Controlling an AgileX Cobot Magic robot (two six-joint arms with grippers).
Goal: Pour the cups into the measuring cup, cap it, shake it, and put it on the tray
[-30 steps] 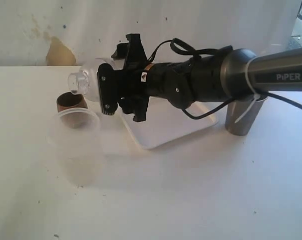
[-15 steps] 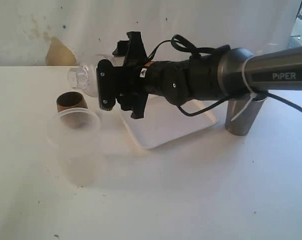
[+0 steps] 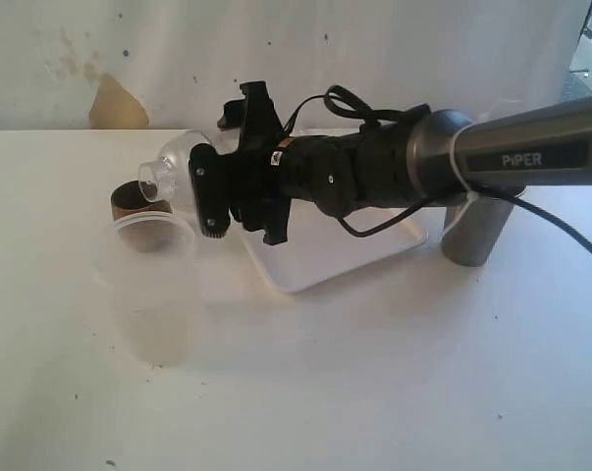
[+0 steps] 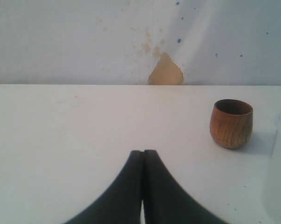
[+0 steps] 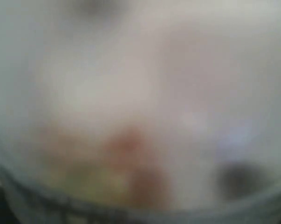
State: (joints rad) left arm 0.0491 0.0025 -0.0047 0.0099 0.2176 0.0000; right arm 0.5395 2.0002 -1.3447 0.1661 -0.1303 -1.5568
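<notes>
My right gripper (image 3: 199, 186) reaches in from the right and is shut on a clear bottle-shaped cup (image 3: 170, 169) with an open neck, held in the air above the brown wooden cup (image 3: 134, 201). The right wrist view is a blur of translucent plastic. The wooden cup (image 4: 231, 123) stands upright ahead of my left gripper (image 4: 143, 154), which is shut and empty over the table. The steel tumbler (image 3: 475, 234) stands upright at the right, behind the arm. The white tray (image 3: 320, 257) lies under the arm. No cylinder with a black scale shows.
A frosted translucent plastic cup (image 3: 154, 287) stands upright in front of the wooden cup, its edge showing as a pale blur (image 4: 280, 168) in the left wrist view. A white wall with a tan patch (image 3: 117, 106) closes the back of the table.
The right gripper has tipped the clear cup, so its open neck has dropped and now points down-left toward the wooden cup. The other cups and tray have not moved.
</notes>
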